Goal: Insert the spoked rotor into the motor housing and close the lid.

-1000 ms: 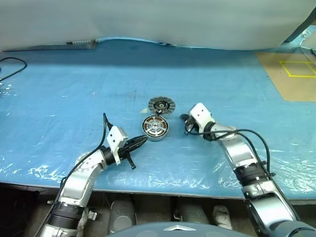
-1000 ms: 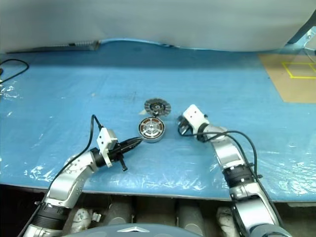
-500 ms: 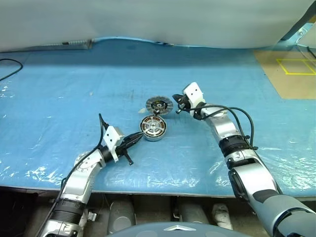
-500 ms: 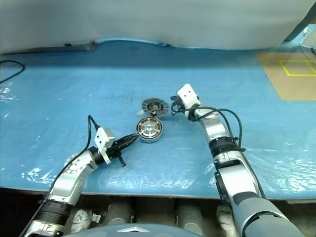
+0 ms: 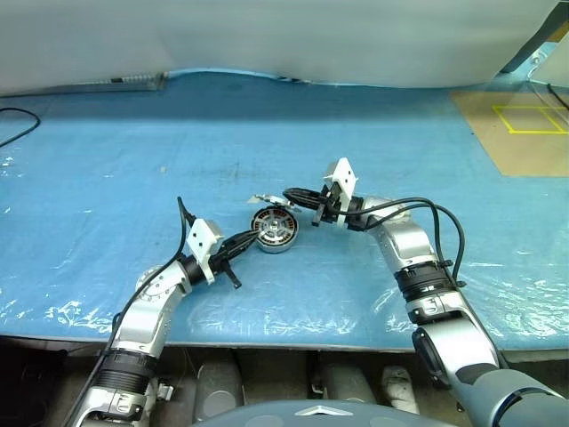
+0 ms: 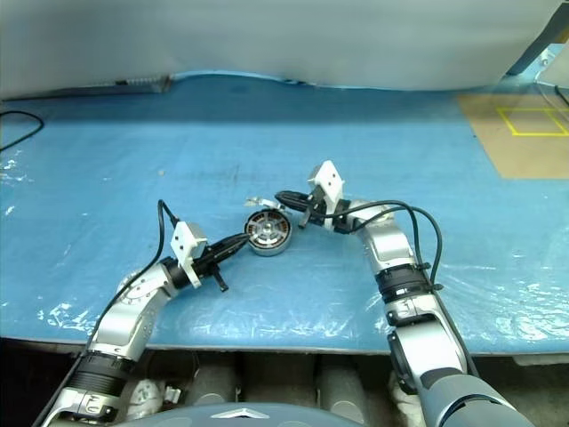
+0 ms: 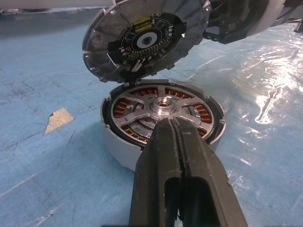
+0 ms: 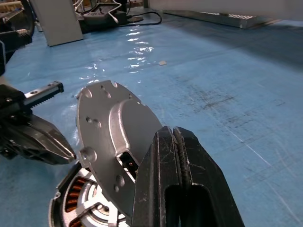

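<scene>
So the motor housing (image 5: 275,229) is sitting flat on the blue plastic sheet (image 5: 133,151) that covers the table, roughly in the middle between the two arms. From the left wrist camera you can see the spoked rotor (image 7: 163,108) is already down inside it, silver spokes over the copper windings, hub in the centre.

The lid (image 7: 144,40) is up off the sheet, tilted on edge above the far side of the housing, with its lower edge right at the housing's rim. Its dark inner face, the side with the little circuit board, is turned towards the left gripper. The right gripper (image 5: 292,193) has its black fingers squeezed together at the lid's edge. In the right wrist view the fingers (image 8: 161,156) overlap the lid's plain metal back, so it looks like it's pushing the lid up from behind, though the actual contact spot is hard to make out.

The left gripper (image 5: 256,237) is clenched too, with nothing in it. Its closed tips are right at the near rim of the housing; in the left wrist view they sit over the near rim and reach in towards the hub, so they're kind of in the lid's way on that side.

Other stuff around: a black cable (image 5: 16,124) at the left edge of the sheet, a brown board with a yellow taped square (image 5: 526,119) far right, a small pale scrap (image 7: 57,119) on the sheet just beside the housing, and a grey wall (image 5: 284,36) along the back.
</scene>
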Available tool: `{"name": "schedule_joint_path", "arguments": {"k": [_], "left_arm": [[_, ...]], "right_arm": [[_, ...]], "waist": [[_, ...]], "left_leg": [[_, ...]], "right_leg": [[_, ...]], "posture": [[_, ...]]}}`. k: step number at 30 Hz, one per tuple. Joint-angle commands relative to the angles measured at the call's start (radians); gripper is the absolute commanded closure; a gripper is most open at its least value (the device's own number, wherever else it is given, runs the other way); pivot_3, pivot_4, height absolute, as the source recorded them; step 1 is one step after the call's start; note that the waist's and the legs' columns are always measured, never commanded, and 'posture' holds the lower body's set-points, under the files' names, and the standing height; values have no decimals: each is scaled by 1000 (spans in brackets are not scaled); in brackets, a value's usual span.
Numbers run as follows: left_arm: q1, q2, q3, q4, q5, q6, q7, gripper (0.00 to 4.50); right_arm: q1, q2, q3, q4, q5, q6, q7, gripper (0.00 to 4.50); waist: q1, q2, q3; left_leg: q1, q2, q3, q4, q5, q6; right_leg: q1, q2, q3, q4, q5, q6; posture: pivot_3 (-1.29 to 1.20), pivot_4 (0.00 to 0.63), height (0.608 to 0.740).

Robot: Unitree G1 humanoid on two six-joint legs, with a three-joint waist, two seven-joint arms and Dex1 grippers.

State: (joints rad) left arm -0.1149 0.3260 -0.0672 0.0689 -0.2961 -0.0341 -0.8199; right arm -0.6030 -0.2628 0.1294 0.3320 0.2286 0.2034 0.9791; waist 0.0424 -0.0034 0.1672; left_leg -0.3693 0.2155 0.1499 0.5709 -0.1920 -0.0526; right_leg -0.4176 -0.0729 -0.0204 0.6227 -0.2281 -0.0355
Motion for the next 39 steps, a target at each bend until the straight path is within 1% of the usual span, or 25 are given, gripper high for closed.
{"name": "schedule_joint_path", "arguments": {"k": [1, 10, 15, 18, 21, 23, 26, 27, 32, 36, 37, 39], "left_arm": [[14, -4, 16, -8, -19, -11, -3, 4461], [53, 6, 26, -27, -45, 2, -16, 4461], [68, 8, 34, 7, -48, -27, -33, 4461], [73, 8, 47, 12, -55, -33, -41, 4461], [72, 11, 60, -9, -67, -18, -37, 4461], [70, 15, 65, -37, -75, 4, -31, 4461], [70, 20, 63, -62, -78, 22, -21, 4500], [71, 20, 61, -65, -78, 24, -19, 4500], [68, 16, 56, -52, -68, 17, -17, 4500], [63, 20, 58, -41, -67, 14, -22, 4500], [62, 23, 60, -45, -69, 18, -23, 4500], [61, 27, 62, -53, -72, 26, -22, 4500]], "right_arm": [[33, 16, 30, -64, -5, 1, -13, 4500], [120, 7, 90, -135, -47, 15, -41, 4500], [136, -1, 90, -168, -52, 27, -63, 4500], [139, 1, 68, -217, -52, 46, -116, 4500], [132, -10, 61, -262, -83, 116, -195, 4500], [136, -3, 50, -295, -71, 166, -231, 4500], [147, 17, 47, -332, -72, 188, -290, 3945], [151, 26, 50, -342, -75, 195, -310, 3641], [155, 62, 79, -361, -84, 217, -360, 1837], [166, 84, 110, -376, -77, 236, -367, 499], [170, 87, 117, -382, -74, 240, -365, 105], [174, 91, 126, -390, -71, 250, -364, 45]], "waist": [[0, 0, 0], [1, 0, 0], [1, 0, 0], [1, 0, 0], [2, 0, 0], [2, 0, 0], [2, 0, 0], [2, 0, 0], [2, 0, 0], [2, 0, 0], [2, 0, 0], [2, 0, 0]], "left_leg": [[0, 0, 0, 0, 0, 0], [0, 0, 0, 0, -1, -3], [0, 0, 0, 0, -1, -4], [0, 0, 0, -1, -1, -5], [0, -1, 0, -1, 0, -6], [0, -1, 0, -1, 0, -6], [0, -1, 0, -2, 0, -6], [0, -1, 0, -2, 0, -6], [0, -1, 0, -4, 0, -7], [0, -1, 0, -5, 0, -7], [0, -1, 0, -5, 0, -7], [0, -1, 0, -5, 0, -7]], "right_leg": [[0, 0, 0, 0, 0, 0], [0, 0, 0, -1, 0, 0], [0, 0, 1, -1, 0, 0], [0, 0, 1, -1, 0, 0], [0, 0, 1, -1, 0, 0], [0, 0, 1, -1, 0, 0], [0, 0, 1, -2, 0, 0], [0, 0, 1, -2, 0, 0], [-1, 0, 1, -3, 0, 0], [-1, 0, 1, -4, 0, 1], [-1, 0, 1, -4, 0, 1], [-1, 0, 1, -4, 0, 1]], "posture": [[0, 150, 740], [0, 150, 740], [0, 150, 740], [0, 150, 740], [0, 150, 740], [0, 150, 740], [0, 150, 740], [0, 150, 740], [0, 150, 740], [0, 150, 740], [0, 150, 740], [0, 150, 740]]}}
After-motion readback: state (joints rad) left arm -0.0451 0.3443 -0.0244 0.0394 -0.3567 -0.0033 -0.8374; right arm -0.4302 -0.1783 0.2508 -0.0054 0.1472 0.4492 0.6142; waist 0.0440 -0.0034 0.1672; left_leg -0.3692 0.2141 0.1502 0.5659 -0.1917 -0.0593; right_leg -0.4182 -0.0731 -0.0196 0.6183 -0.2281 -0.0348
